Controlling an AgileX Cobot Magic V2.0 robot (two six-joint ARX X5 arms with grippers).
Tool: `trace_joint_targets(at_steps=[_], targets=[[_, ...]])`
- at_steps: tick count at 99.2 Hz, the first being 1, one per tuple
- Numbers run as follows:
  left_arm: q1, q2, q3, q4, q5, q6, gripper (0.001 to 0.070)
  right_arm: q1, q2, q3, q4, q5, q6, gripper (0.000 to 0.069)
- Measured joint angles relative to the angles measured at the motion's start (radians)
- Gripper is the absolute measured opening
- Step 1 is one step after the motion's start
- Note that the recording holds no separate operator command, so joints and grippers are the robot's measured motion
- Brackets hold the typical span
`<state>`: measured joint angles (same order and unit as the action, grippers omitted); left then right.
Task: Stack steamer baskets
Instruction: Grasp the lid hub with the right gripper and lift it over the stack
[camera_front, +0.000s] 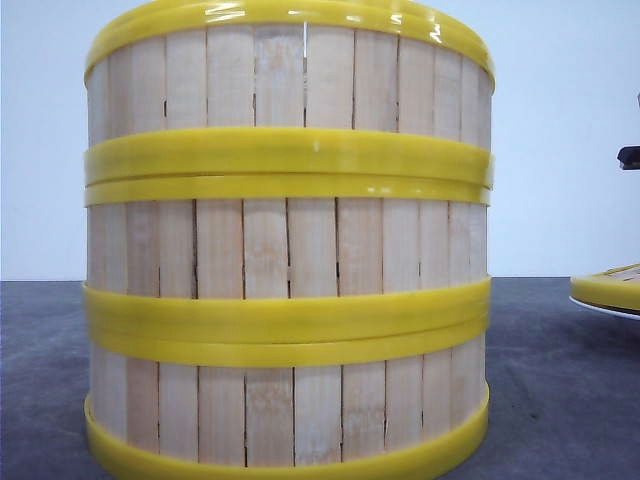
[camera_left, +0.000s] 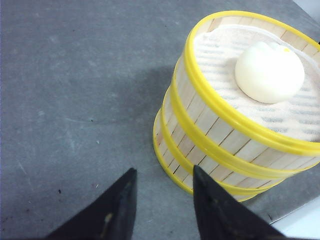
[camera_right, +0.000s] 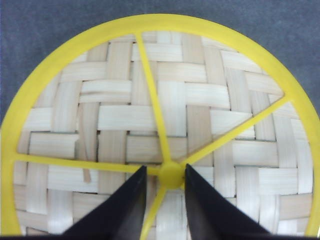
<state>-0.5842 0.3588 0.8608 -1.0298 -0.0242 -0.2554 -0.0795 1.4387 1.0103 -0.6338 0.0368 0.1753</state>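
Standing at centre of the grey table (camera_front: 560, 400), three steamer baskets (camera_front: 288, 240) form one finished column, rims seated flush, no visible tilt; it fills most of front view.

L side: left tool (camera_left: 162, 202) hangs over bare table just beside the stack's base, fingers apart, holding nothing, not touching baskets. Left wrist view shows the top basket open, w/ a white bun (camera_left: 269, 71) resting on its woven floor.

Handling (judgement): baskets prob. light and fairly stiff; bamboo slats thin, could crack under a hard pinch; glossy plastic rims look slippery. Best hold = across the thick yellow rim, or wall plus rim, not mid-slat. Tall column may topple if nudged low; bun would roll if top tier tips.

R side: lid (camera_front: 610, 288), flat, yellow-rimmed, lies well apart from the stack at frame edge, on a white plate (camera_front: 600, 309) whose edge peeks beneath. Right tool (camera_right: 165, 195) is low over the lid's woven top, fingers parted, straddling the yellow hub (camera_right: 171, 175) where spokes meet; whether the pads already touch it, cannot tell. Nothing lifted.

Obstructions: none seen betw. lid and stack; left tool near the base is the only thing close.
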Motion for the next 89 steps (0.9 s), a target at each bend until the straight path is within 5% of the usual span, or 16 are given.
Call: trace_joint_targets(at_steps=[15,56,89], targets=[[0.0,0.0,0.0,0.0,0.0,0.0,0.0199,0.0,0.0,0.0,0.0,0.001,0.0,0.0059],[0.0,0.0,0.0,0.0,0.0,0.0,0.0199,0.0,-0.074,0.017,-0.038,0.0,-0.002,0.0058],[0.0,0.0,0.0,0.001,0.0,0.0,0.0199,0.077,-0.261,0.224,-0.154,-0.088,-0.014,0.0056]])
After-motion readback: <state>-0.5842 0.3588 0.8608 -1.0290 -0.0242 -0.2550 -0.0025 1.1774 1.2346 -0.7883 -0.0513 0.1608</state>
